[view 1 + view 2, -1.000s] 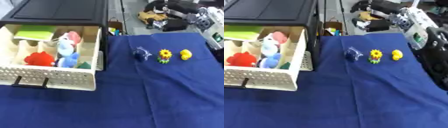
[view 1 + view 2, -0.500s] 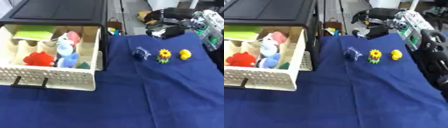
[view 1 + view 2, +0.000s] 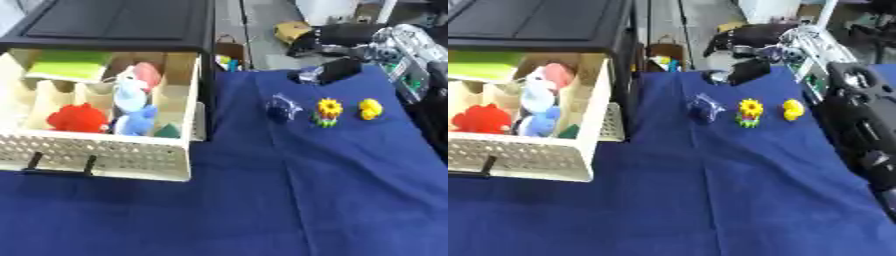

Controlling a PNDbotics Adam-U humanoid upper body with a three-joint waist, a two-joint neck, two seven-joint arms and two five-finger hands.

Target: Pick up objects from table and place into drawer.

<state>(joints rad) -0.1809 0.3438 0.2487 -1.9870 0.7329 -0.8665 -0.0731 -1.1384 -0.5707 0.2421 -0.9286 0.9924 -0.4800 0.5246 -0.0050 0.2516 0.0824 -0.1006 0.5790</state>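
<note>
The open cream perforated plastic drawer sits at the left. Right of it on the blue-clothed tabletop lie a dark blue toy, sunflower toy and yellow duck. The right hand has descended behind them; finger state cannot be determined. Risk: crowded toys, so neighbours may be knocked.

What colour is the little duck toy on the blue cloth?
Yellow. The duck toy shows best in the left eye view.

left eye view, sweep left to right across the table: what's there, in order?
open drawer → dark blue clear-wrapped object → sunflower toy → yellow duck. The right hand hangs beyond the sunflower toy.
</note>
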